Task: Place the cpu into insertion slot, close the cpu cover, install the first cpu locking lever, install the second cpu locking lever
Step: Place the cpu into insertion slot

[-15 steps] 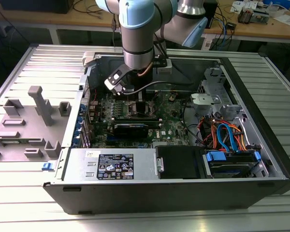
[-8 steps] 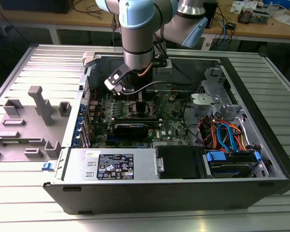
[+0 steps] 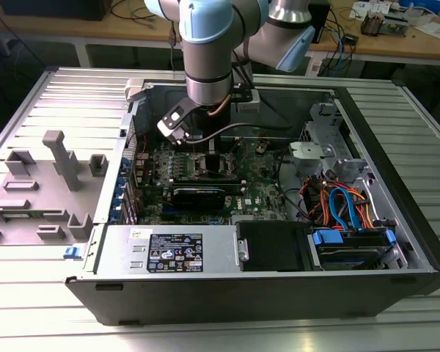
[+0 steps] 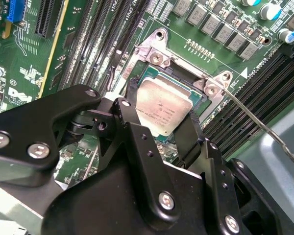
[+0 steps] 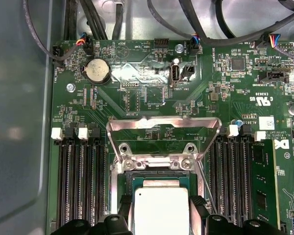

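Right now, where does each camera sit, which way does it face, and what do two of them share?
Exterior view: off the arm, above the open computer case, looking down into it; arm and hand show.
First wrist view: on the arm, facing straight down on the green board; the hand's fingertips show.
Second wrist view: on the arm, slanting past the hand toward the socket.
Shared: both wrist views show the chip between the hand's fingers.

I see the cpu [image 5: 160, 210] topped in dull, smooth grey metal — the cpu cover [image 5: 161, 123] gleams as bright, polished metal. The motherboard [image 5: 137, 93] looks glossy green; the gripper [image 4: 162, 105] is matt black.
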`<action>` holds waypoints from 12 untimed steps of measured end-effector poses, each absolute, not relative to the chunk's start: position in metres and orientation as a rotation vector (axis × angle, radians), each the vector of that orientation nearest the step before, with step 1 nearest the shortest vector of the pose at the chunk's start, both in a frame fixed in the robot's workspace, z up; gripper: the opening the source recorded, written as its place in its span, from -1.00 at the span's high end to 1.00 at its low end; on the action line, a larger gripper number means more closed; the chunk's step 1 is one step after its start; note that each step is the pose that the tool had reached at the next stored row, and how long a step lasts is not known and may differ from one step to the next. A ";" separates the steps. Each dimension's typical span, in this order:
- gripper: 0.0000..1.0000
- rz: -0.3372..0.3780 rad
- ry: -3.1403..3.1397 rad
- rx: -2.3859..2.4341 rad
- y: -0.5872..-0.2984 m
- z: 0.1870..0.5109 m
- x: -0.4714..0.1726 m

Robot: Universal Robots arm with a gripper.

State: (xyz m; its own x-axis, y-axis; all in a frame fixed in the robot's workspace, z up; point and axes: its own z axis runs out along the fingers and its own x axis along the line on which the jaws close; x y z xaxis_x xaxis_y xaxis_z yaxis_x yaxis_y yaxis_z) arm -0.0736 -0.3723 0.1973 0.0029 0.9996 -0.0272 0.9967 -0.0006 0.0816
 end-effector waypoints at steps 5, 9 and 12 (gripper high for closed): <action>-0.08 0.060 2.165 2.168 -0.372 0.197 -0.073; -0.11 0.061 2.165 2.168 -0.372 0.196 -0.073; -0.23 0.060 2.165 2.168 -0.372 0.196 -0.073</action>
State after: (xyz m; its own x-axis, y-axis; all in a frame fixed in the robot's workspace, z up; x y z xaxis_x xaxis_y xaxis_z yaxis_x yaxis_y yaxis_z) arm -0.0726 -0.3722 0.1965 0.0029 0.9996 -0.0267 0.9966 -0.0007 0.0821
